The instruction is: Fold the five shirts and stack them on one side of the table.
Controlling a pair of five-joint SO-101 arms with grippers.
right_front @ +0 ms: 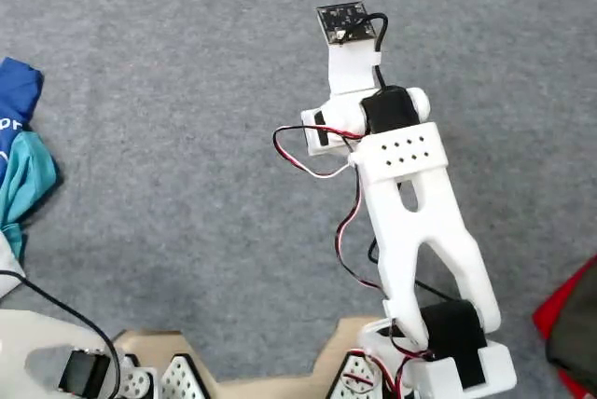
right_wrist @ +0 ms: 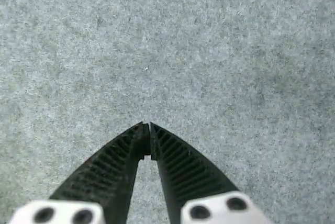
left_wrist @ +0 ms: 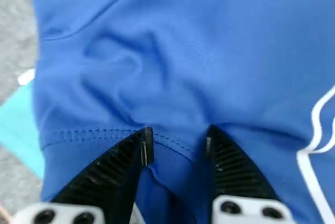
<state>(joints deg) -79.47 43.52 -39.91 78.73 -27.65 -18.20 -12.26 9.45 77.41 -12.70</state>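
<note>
At the far left edge of the grey table [right_front: 187, 91] lies a crumpled blue shirt [right_front: 17, 101], with a teal shirt [right_front: 28, 185] just beneath it on the near side. The left gripper [left_wrist: 175, 143] sits low over the blue cloth, its jaws parted with a stitched hem bunched between them, not yet pinched. To do this pick well, it should probably close squarely on that hem and take one layer only, so the shirt can be drawn flat onto the bare middle. In the centre the right arm [right_front: 410, 213] stretches away over bare felt, the right gripper [right_wrist: 146, 130] closed on nothing. A red and dark garment [right_front: 564, 310] lies at the near right edge.
</note>
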